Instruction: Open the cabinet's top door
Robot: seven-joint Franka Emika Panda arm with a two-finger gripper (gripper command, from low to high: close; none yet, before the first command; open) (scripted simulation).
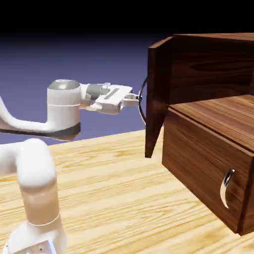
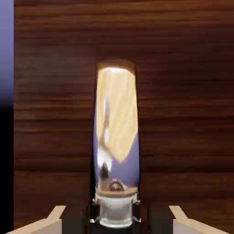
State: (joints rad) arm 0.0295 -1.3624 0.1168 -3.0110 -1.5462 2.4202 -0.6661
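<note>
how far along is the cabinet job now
Partway, by the look of it: the dark walnut-brown top door stands partly open, showing the upper compartment's wood interior. In hand: the white two-finger hand is at the door's long curved silver handle, its fingertips either side of it. Left: pulling the door wider, then letting go and backing off.

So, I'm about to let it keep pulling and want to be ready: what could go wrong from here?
The fingertips grip only part of the smooth, curved handle, so they might slip along it. The top door stands only partly open, so it still has room to swing wider.
</note>
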